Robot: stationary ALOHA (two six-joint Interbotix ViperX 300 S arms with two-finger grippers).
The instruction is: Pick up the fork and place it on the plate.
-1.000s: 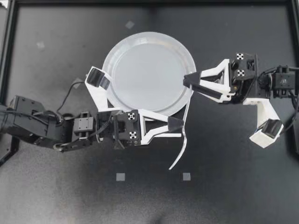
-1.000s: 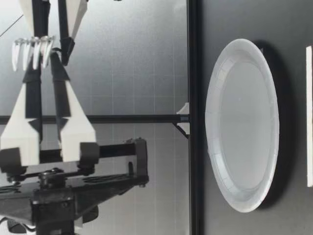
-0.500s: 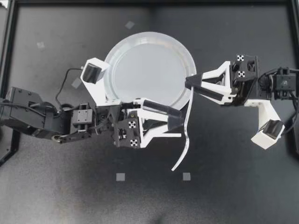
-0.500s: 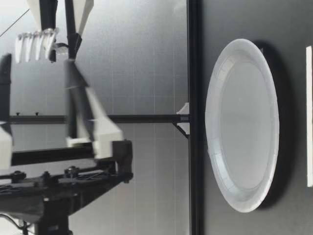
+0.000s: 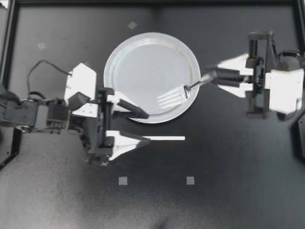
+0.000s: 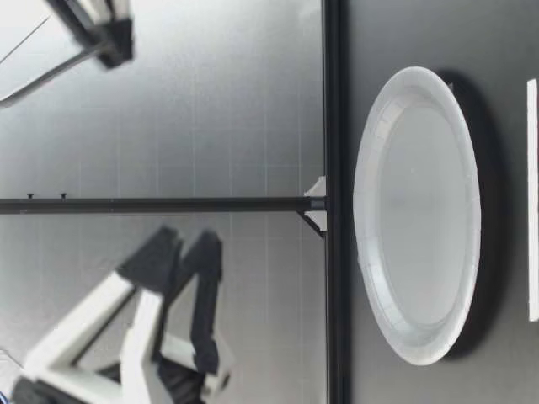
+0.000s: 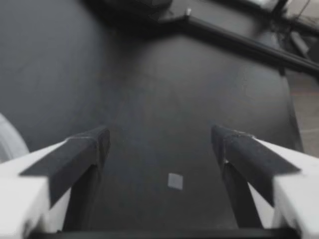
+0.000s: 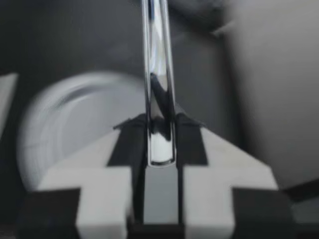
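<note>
The white round plate (image 5: 143, 62) lies on the dark table. My right gripper (image 5: 213, 76) is shut on the handle end of the metal fork (image 5: 178, 94), whose tines hang over the plate's right part. In the right wrist view the fork handle (image 8: 157, 74) runs out from between the closed fingers of the gripper (image 8: 160, 127), with the plate (image 8: 75, 119) ahead. My left gripper (image 5: 145, 127) stands open and empty by the plate's lower left rim. It also shows raised above the table in the low view (image 6: 187, 244), beside the plate (image 6: 417, 210).
A white tape strip (image 5: 167, 138) lies just ahead of the left gripper's lower finger. Two small grey squares (image 5: 123, 181) mark the table in front. A black frame rail (image 5: 9, 71) bounds the table at the left. In the left wrist view a grey square (image 7: 175, 180) lies between the open fingers.
My left gripper opened, let go of the fork and drew back to the left. My right gripper turned with the fork, swinging its tines from off the plate to over it.
</note>
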